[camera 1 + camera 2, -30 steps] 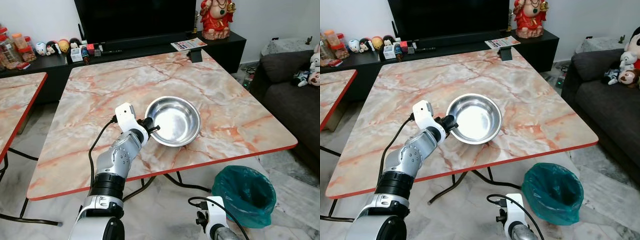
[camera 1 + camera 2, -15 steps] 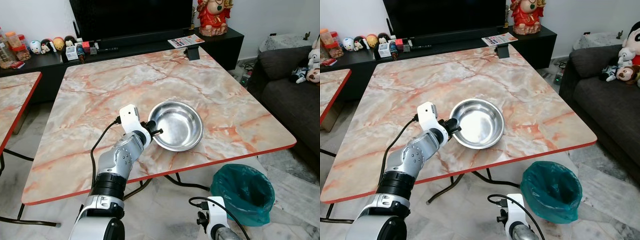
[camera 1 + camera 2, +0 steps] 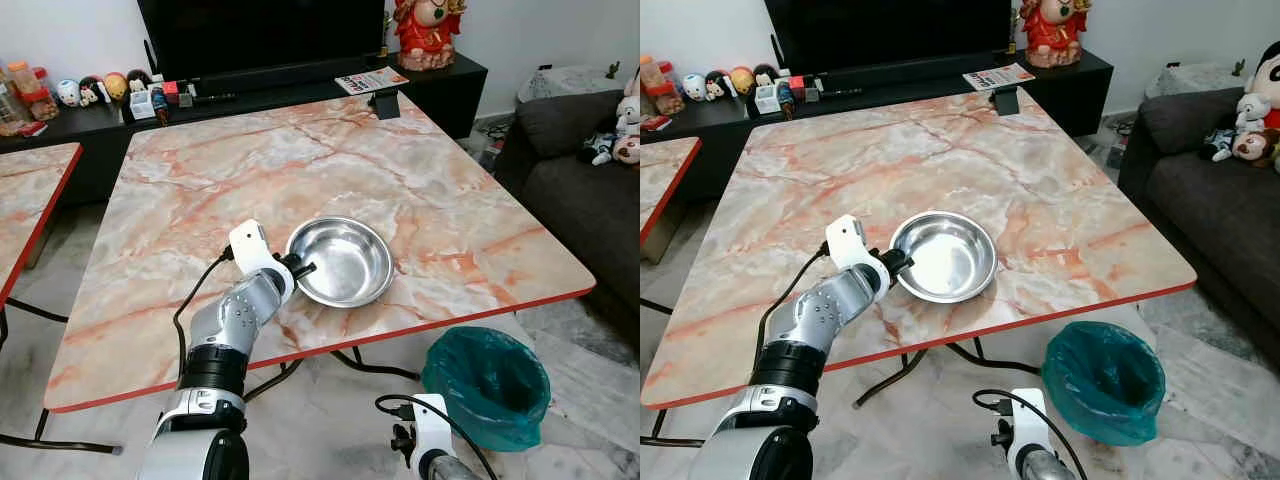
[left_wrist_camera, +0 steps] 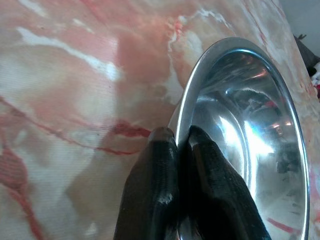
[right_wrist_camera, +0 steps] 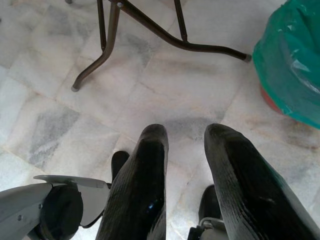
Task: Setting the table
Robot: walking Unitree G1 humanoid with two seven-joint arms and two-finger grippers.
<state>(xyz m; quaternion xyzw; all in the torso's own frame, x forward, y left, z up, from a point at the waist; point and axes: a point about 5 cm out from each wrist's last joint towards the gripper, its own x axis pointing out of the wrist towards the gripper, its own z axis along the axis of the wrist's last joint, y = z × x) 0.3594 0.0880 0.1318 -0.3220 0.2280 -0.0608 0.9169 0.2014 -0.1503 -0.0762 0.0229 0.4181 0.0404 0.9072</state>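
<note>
A shiny steel bowl (image 3: pixel 340 261) sits on the marble table (image 3: pixel 300 160) near its front edge. My left gripper (image 3: pixel 299 268) is shut on the bowl's left rim; in the left wrist view the rim (image 4: pixel 187 112) passes between the two black fingertips (image 4: pixel 162 150). The bowl looks low over or resting on the tabletop; I cannot tell which. My right arm hangs below the table, its gripper (image 5: pixel 185 145) open over the tiled floor with nothing between its fingers.
A bin with a green bag (image 3: pixel 487 383) stands on the floor at the front right. A sofa (image 3: pixel 590 190) with soft toys is on the right. A second marble table (image 3: pixel 30 190) is at the left. A dark TV bench (image 3: pixel 250 90) holds small items and a red figurine (image 3: pixel 430 35).
The bowl has come down and a little nearer the table's front edge with my left gripper still on its rim. The head camera has shifted slightly.
</note>
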